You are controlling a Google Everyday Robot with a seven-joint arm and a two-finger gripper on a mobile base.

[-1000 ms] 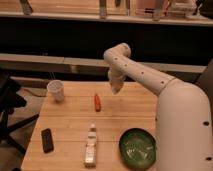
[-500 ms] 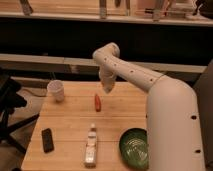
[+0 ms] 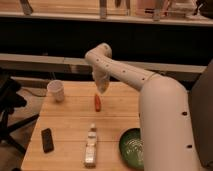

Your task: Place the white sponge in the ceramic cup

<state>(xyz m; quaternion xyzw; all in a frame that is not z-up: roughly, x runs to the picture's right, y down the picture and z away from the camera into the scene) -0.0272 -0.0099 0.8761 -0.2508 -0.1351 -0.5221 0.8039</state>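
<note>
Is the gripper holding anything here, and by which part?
Cannot be told. The gripper hangs above the table, over the small red thing; whether anything is in it can't be made out.

Table layout as I see it from the camera.

I have the gripper (image 3: 102, 88) hanging over the back middle of the table (image 3: 70, 117), just above a small carrot-like item (image 3: 97, 103). The cup (image 3: 56, 90) stands at the back left, well apart from the gripper. A phone-like slab (image 3: 47, 140) lies front left, a bottle (image 3: 91, 146) lies on its side front centre, and a bowl (image 3: 132, 147) sits front right, partly behind my arm.
</note>
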